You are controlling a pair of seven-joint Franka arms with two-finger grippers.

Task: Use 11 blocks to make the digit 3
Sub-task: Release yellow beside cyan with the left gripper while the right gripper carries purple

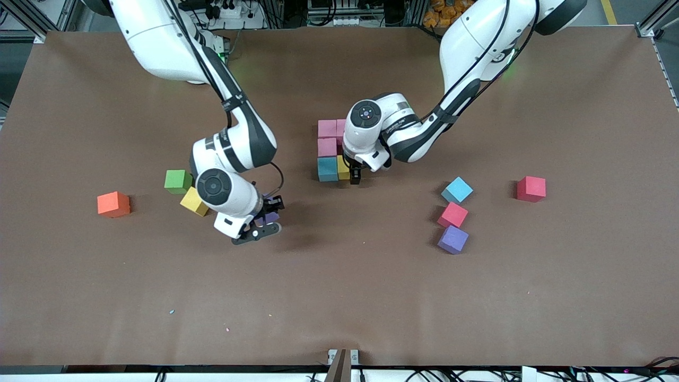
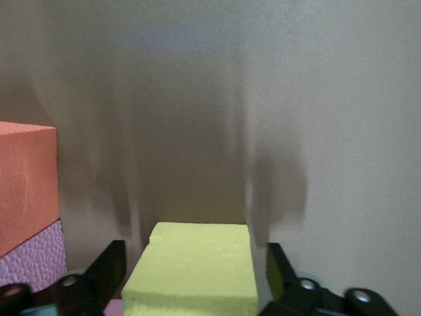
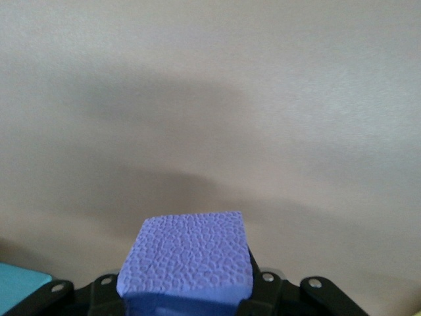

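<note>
A partial figure lies mid-table: three pink blocks, a light blue block and a yellow block beside it. My left gripper is down around that yellow block. Its fingers stand open, with a gap on each side of the block. My right gripper is shut on a purple block. It holds the block above the table, beside a loose yellow block.
Toward the right arm's end lie an orange block and a green cube. Toward the left arm's end lie a light blue block, a pink block, a purple block and a red block.
</note>
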